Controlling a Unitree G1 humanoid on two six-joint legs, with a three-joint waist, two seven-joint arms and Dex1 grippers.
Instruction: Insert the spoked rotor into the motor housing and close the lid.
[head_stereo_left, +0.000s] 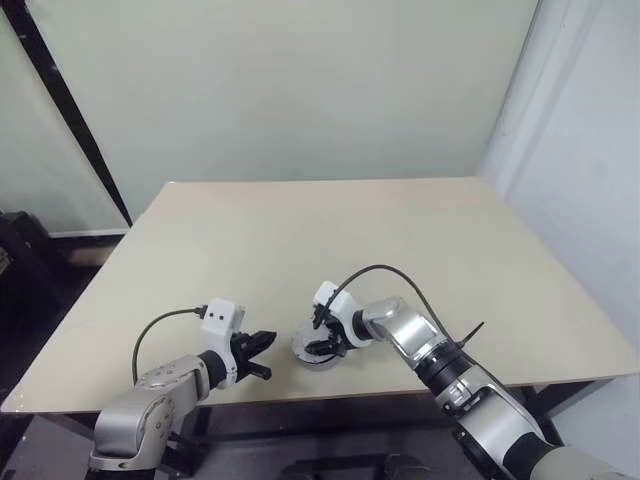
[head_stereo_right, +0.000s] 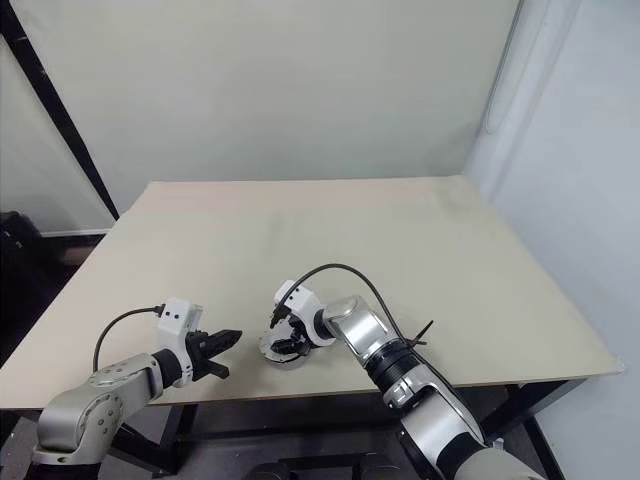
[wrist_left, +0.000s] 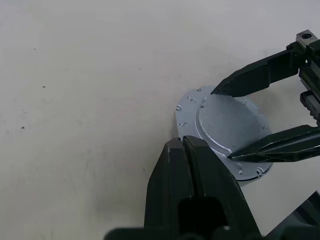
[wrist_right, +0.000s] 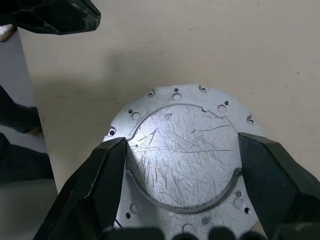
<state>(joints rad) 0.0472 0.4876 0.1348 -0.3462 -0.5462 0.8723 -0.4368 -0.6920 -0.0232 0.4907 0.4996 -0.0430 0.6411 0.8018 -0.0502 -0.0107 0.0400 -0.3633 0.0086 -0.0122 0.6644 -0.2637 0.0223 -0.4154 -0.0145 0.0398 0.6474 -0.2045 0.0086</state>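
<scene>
Closed left gripper (wrist_left: 192, 150) sits nearest you, fingertips pressed together just beside motor housing (head_stereo_left: 318, 352) at table's (head_stereo_left: 400, 230) near edge. Right gripper (wrist_right: 181, 167) straddles scratched silver lid (wrist_right: 185, 157) on housing, fingers wide, touching lid's raised edge. Lid-closing step appears underway; next, seat lid flush. Nothing else obstructs; rotor presumably inside.

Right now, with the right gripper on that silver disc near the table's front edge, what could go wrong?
The right gripper pinches the raised round lid only at its rim, so it could slip or tilt. The flanged base under it might lift or slide along. The shut left gripper sits close beside, so the arms could bump.
</scene>
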